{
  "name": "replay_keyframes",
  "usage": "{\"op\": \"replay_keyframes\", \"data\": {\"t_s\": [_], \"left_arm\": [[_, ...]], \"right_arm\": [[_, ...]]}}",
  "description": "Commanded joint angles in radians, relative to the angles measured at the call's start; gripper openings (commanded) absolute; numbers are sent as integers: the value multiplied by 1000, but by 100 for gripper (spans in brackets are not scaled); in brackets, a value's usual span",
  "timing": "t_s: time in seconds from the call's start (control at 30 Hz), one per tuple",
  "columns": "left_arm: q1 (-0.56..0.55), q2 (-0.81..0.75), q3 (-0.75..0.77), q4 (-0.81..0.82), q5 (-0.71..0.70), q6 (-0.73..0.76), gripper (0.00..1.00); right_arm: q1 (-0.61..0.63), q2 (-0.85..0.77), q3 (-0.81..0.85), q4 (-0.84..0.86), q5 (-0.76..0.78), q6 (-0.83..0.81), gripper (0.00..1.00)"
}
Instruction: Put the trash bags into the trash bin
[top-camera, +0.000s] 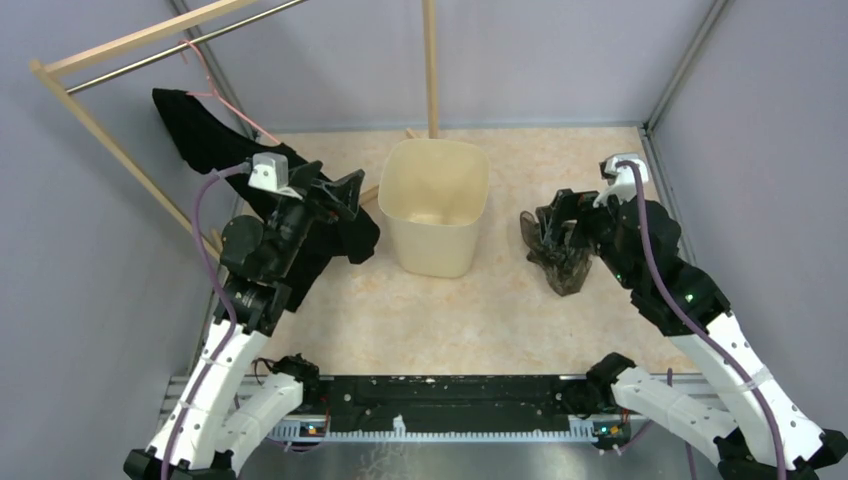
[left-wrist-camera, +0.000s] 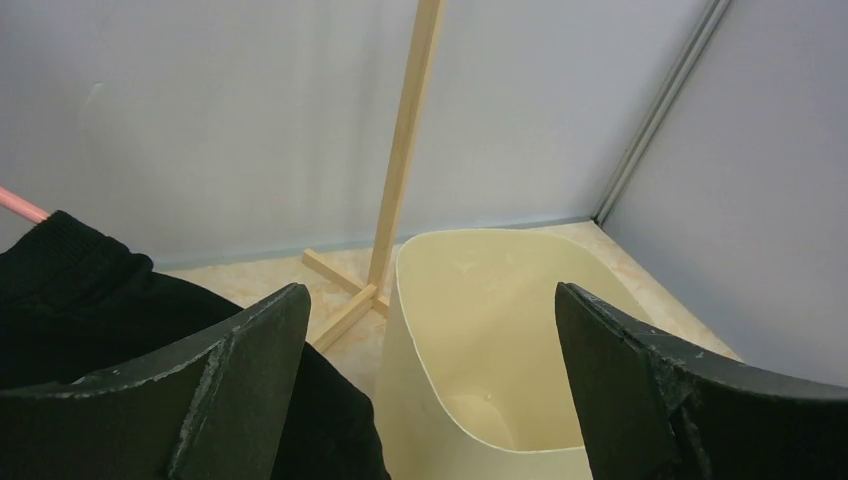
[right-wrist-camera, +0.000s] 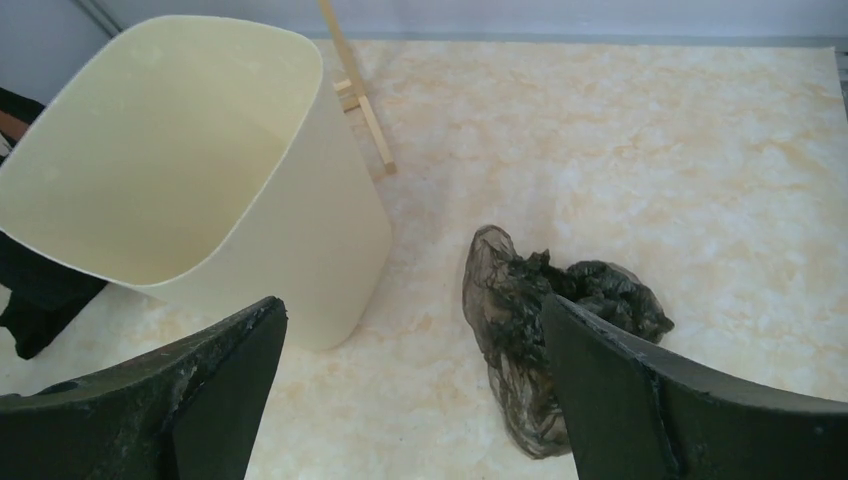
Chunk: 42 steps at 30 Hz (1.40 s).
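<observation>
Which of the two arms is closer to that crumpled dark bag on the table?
The right. The right gripper, open, hangs over the trash bag; the left gripper, also open, is on the far side of the trash bin, over a black cloth.

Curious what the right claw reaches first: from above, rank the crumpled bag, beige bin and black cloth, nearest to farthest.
From the right gripper:
1. trash bag, just beside it, on the right side.
2. trash bin, in the middle, to its left.
3. black cloth, far left side.

Left arm (top-camera: 262, 250) bent, left fingers (left-wrist-camera: 240, 390) spread wide; right arm (top-camera: 690, 292), right fingers (right-wrist-camera: 215, 390) same.
</observation>
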Motion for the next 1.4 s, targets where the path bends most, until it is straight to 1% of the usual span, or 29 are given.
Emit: {"op": "replay_keyframes", "data": {"t_s": [0.0, 0.1, 0.2, 0.23, 0.3, 0.4, 0.47, 0.6, 0.67, 0.77, 0.83, 0.87, 0.9, 0.97, 1.0, 1.07, 1.13, 1.17, 1.2, 1.3, 1.37], "left_arm": [[-37, 3, 32, 14, -44, 42, 98], [-71, 24, 52, -39, -89, 58, 98], [-85, 35, 83, -124, -175, 51, 98], [-85, 32, 88, -183, -207, 37, 98], [-85, 8, 77, -243, -233, 26, 98], [-85, -51, 29, -287, -249, 18, 98], [-85, -84, 22, -340, -278, -20, 98], [-85, -93, 54, -551, -374, -128, 98], [-85, -79, 52, -624, -324, -138, 98], [-85, -66, 49, -709, -239, -139, 98], [-85, -65, 56, -760, -221, -152, 98], [-85, -67, 59, -779, -213, -157, 98], [-85, -69, 63, -797, -202, -160, 98], [-84, -78, 69, -821, -163, -172, 98], [-84, -83, 66, -825, -122, -176, 98], [-84, -91, 49, -822, 11, -188, 98], [-84, -97, 10, -804, 113, -219, 98], [-83, -101, -19, -787, 160, -237, 98], [-84, -106, -46, -766, 191, -258, 98], [-85, -106, -108, -709, 273, -290, 98], [-85, -103, -132, -669, 328, -311, 98]], "right_arm": [[-6, 1, -21, -27, 82, 29, 99], [-7, 11, -34, -56, 124, 35, 99], [-5, -8, -72, -60, 170, 40, 99], [-5, -20, -88, -53, 176, 42, 99], [-5, -40, -118, -33, 174, 43, 99], [-6, -54, -139, -7, 169, 38, 99], [-7, -49, -130, -21, 203, 43, 99], [-8, -15, -108, -82, 245, 72, 99], [-14, 7, -132, -90, 281, 108, 99], [-64, 45, -201, -43, 248, 135, 99], [-179, 86, -251, 21, 106, 139, 99], [-265, 106, -278, 60, -40, 144, 99], [-344, 130, -299, 92, -139, 151, 99], [-474, 181, -324, 140, -255, 168, 99], [-484, 207, -331, 159, -284, 169, 99], [-485, 245, -349, 214, -386, 158, 99], [-475, 276, -369, 257, -468, 157, 97], [-458, 291, -370, 264, -462, 154, 97], [-424, 305, -364, 260, -418, 140, 97], [-292, 360, -313, 205, -172, 98, 96], [-224, 416, -283, 175, -62, 96, 93]]}}
